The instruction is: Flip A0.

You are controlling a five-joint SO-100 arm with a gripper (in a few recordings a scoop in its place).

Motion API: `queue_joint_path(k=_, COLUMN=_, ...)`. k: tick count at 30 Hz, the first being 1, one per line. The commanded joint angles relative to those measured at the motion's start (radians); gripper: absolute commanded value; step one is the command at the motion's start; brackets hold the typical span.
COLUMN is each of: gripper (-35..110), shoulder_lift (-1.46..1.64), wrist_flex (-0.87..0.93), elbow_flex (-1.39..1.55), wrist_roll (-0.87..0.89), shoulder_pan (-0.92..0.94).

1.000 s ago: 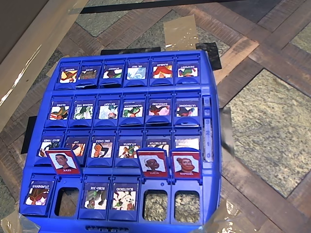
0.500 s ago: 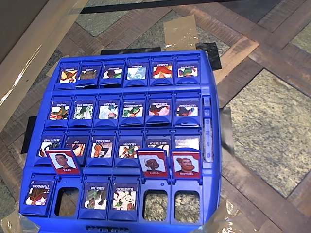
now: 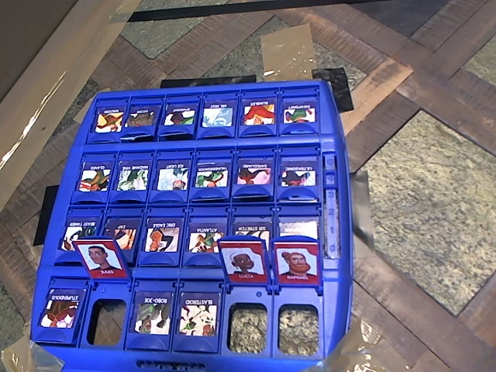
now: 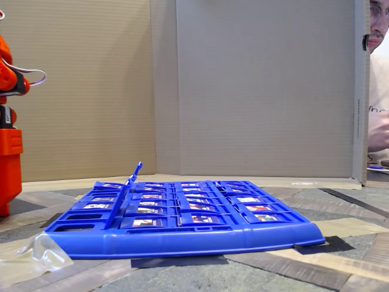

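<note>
The blue flip-tile game board [image 3: 343, 256] lies flat, holding four rows of six picture tiles. In the overhead view, three red-framed tiles stand upright in the row at 6 o'clock: Jules [image 3: 101, 258] toward 8 o'clock, Lucia [image 3: 243, 262] and Raphael [image 3: 297, 263] toward 5 o'clock. The remaining tiles lie flat, pictures up

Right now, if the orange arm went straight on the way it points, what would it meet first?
Cannot tell: the fixed view's left edge cuts the orange arm, hiding its heading. Toward the blue board, the raised tiles would probably come first.
</note>
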Motion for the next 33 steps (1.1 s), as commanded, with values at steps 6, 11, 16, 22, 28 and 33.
queue_joint_path(k=6, gripper=0, shoulder_lift=0.002, wrist_flex=-0.002, elbow_flex=0.002, wrist_roll=0.048, shoulder_pan=0.002)
queue_joint_path(k=11, gripper=0, shoulder_lift=0.002, wrist_flex=-0.002, elbow_flex=0.002, wrist_roll=0.057, shoulder_pan=0.002)
queue_joint_path(k=16, gripper=0, shoulder_lift=0.002, wrist_flex=-0.002, elbow_flex=0.002, wrist_roll=0.067, shoulder_pan=0.002)
queue_joint_path(k=22, gripper=0, shoulder_lift=0.002, wrist_flex=-0.002, elbow_flex=0.002, wrist_roll=0.074, shoulder_pan=0.002)
queue_joint_path(k=28, gripper=0, shoulder_lift=0.002, wrist_flex=-0.002, elbow_flex=0.002, wrist_roll=0.074, shoulder_pan=0.002)
queue_joint_path(k=33, gripper=0, shoulder_lift=0.002, wrist_flex=-0.002, elbow_flex=0.002, wrist_roll=0.074, shoulder_pan=0.002)
